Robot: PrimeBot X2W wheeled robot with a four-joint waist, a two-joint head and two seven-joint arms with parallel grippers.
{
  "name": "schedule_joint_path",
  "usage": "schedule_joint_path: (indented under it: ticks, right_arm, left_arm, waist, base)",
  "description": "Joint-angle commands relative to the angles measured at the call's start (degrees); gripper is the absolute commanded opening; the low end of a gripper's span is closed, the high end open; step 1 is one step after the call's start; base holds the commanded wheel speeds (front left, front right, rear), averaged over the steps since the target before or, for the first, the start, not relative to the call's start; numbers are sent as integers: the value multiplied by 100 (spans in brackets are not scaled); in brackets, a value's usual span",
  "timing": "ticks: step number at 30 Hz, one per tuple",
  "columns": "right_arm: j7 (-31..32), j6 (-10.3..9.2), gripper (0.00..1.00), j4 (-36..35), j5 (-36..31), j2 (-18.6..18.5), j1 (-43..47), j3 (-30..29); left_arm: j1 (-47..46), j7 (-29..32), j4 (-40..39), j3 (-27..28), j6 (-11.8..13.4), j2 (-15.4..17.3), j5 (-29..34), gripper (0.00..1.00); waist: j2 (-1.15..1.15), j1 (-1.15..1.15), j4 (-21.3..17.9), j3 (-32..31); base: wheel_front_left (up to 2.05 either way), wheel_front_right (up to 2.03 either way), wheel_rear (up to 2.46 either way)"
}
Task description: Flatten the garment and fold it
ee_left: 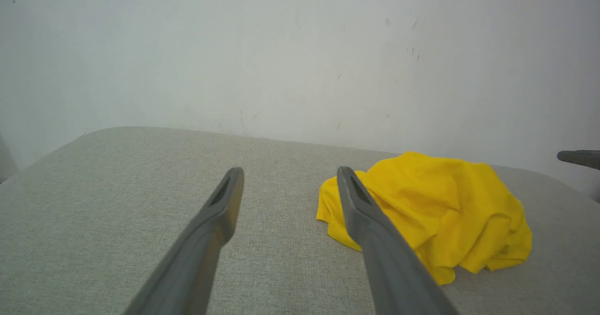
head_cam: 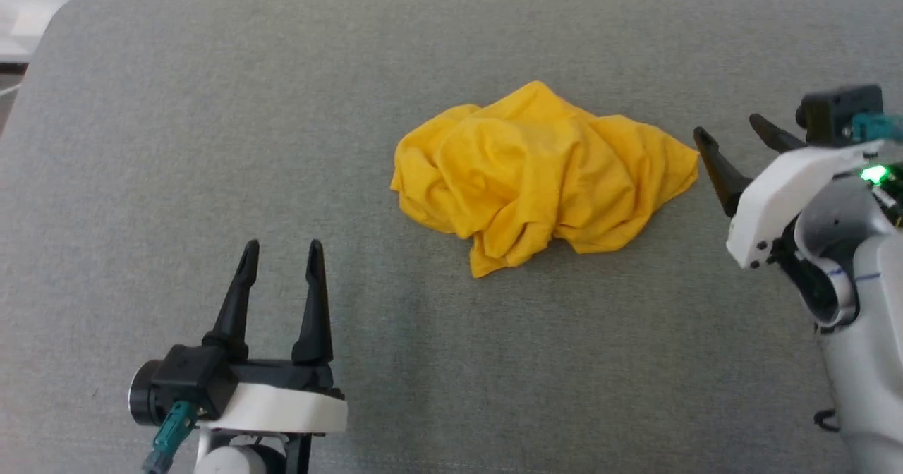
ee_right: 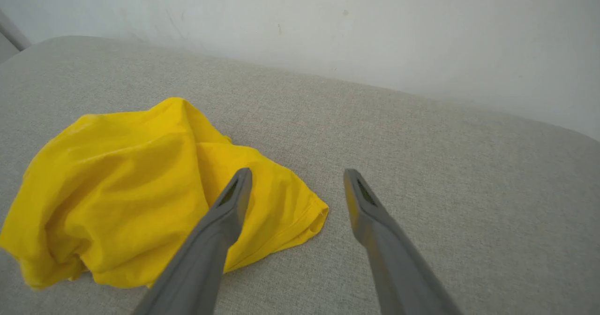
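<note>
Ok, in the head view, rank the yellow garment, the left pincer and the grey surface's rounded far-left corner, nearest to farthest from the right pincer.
1. The garment, crumpled mid-surface, its right edge just beside the open right pincer.
2. The left pincer, open, at the lower left.
3. The rounded corner, at the far upper left.

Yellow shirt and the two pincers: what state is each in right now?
Yellow shirt: crumpled in a heap on the grey cushion, neither flattened nor folded.
Left pincer: open, empty, short of the shirt.
Right pincer: open, empty, by the shirt's right edge.
</note>
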Motion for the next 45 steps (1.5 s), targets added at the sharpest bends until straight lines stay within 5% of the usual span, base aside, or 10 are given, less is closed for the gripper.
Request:
schedule_joint_path:
  ticks: [1, 9, 19, 20, 22, 36, 45]
  right_arm:
    - [188, -11, 100, 99, 69, -71, -150, 48]
    - [1436, -11, 100, 769, 301, -363, -520, 305]
    - [1227, -11, 100, 1497, -14, -483, -633, 423]
    - [1214, -11, 89, 1566, -21, -459, -643, 417]
    - [1092, -11, 0, 1649, -17, -413, -689, 379]
    - [-71, -11, 0, 1387, 245, -412, -972, 88]
    - [-211, -11, 0, 324, 326, -731, 228, -808]
  left_arm:
    - [-107, -27, -26, -42, 2, -28, -24, 100]
    - [-228, -27, -14, -237, 67, -28, -154, 100]
    - [-424, -27, 44, -490, 83, -29, -248, 100]
    - [-445, -27, 47, -510, 87, -29, -259, 100]
    - [-475, -27, 49, -531, 100, -29, -275, 100]
    - [-248, -27, 138, -370, 118, -29, -200, 100]
    - [36, -27, 125, -242, 121, -29, -125, 100]
  waist:
    - [0, -1, 176, 143]
    - [0, -1, 517, 352]
    - [0, -1, 897, 645]
    - [0, -1, 925, 669]
    - [0, -1, 957, 691]
    - [0, -1, 591, 0]
    - [0, -1, 376, -339]
  base:
    - [0, 0, 0]
    - [0, 0, 0]
    - [0, 0, 0]
    - [0, 0, 0]
    - [0, 0, 0]
    - [0, 0, 0]
    - [0, 0, 0]
